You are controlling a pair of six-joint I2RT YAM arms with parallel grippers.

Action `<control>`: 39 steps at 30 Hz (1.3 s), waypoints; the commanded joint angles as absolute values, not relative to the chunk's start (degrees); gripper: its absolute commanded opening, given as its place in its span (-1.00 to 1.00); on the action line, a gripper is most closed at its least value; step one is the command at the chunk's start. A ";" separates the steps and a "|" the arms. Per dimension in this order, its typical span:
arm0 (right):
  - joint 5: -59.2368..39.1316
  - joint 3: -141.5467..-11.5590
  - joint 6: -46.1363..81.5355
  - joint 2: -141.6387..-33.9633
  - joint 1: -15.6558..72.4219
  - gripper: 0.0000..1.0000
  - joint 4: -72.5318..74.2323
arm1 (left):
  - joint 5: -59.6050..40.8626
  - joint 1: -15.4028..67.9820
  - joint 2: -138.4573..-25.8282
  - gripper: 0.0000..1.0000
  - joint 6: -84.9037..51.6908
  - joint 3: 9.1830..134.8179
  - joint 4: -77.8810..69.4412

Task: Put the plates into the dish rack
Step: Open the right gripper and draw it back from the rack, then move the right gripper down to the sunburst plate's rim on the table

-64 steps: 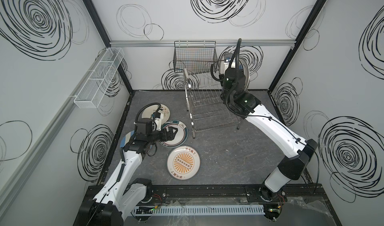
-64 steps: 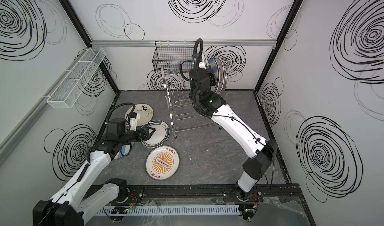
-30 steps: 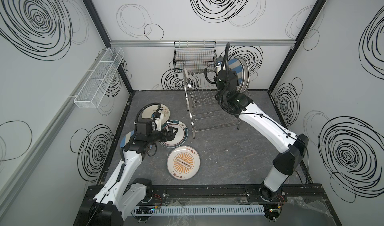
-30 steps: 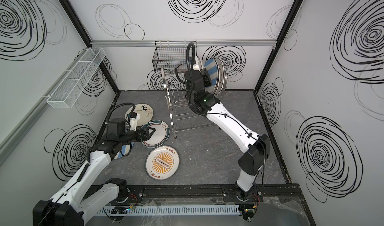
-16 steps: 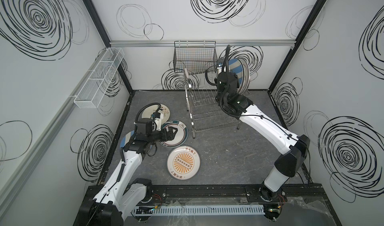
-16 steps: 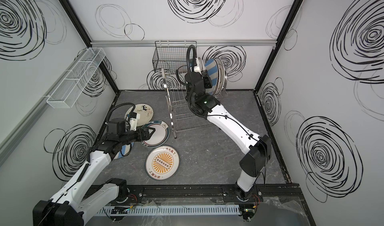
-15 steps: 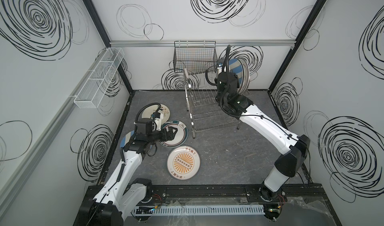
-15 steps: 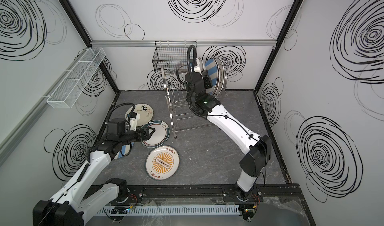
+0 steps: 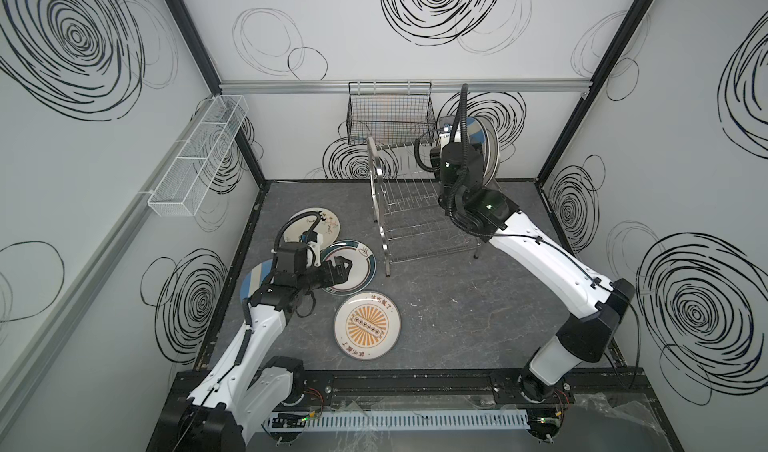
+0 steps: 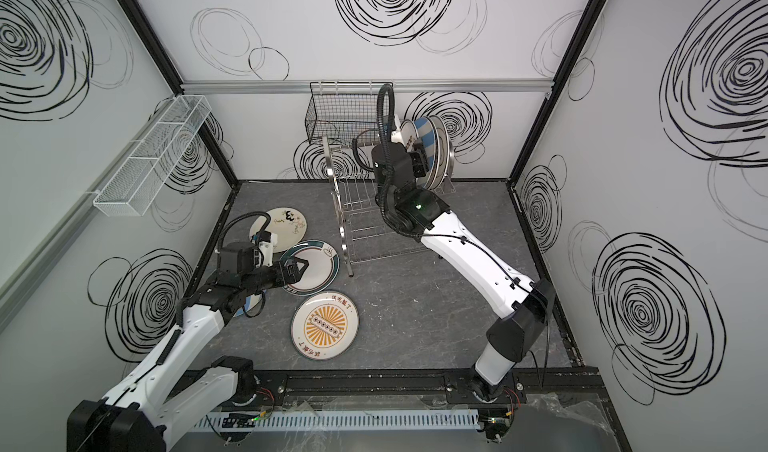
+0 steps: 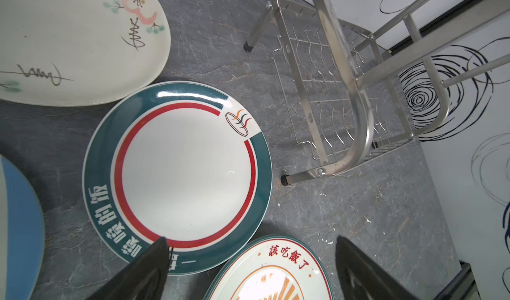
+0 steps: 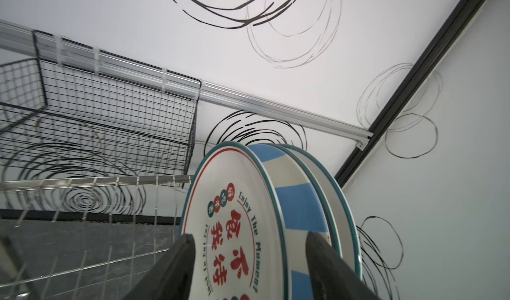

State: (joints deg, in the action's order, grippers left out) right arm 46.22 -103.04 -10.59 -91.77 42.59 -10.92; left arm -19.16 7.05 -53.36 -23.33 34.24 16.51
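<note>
Four plates (image 9: 368, 325) left on bench (image 9: 457, 304) near left edge. Right tool (image 12: 249, 238) just parted, character plate (image 12: 220, 202) released upright in dish rack (image 11: 360, 113); left tool (image 11: 252, 240) spread, empty.

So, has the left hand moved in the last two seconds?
Yes, slightly; the left hand has sunk a little, still over the teal-rimmed plate, same gap to the dish rack.

left arm (image 9: 266, 325): elbow bent, forearm low, reaching forward
left claw (image 11: 251, 239): fingers wide apart, holding nothing
right arm (image 9: 540, 262): stretched far back, wrist raised high
right claw (image 12: 249, 236): fingers spread apart, aimed rearward and upward
</note>
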 commanded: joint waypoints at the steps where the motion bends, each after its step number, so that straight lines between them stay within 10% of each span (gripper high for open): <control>1: 37.62 -103.33 -2.35 -84.23 43.45 0.46 -16.63 | -14.73 9.59 -51.76 0.92 -27.29 33.19 14.46; 12: -0.62 -66.00 23.12 -55.16 44.84 0.59 -16.75 | -5.47 20.38 -49.29 0.92 -33.57 28.58 14.52; 19: -6.78 -34.61 38.75 -42.94 52.44 0.55 -2.54 | 1.13 27.22 -45.45 0.92 -38.67 24.31 14.53; 39: -18.98 -24.68 49.45 -74.51 58.01 0.41 17.17 | -5.14 24.97 -46.10 0.92 -45.34 14.01 9.42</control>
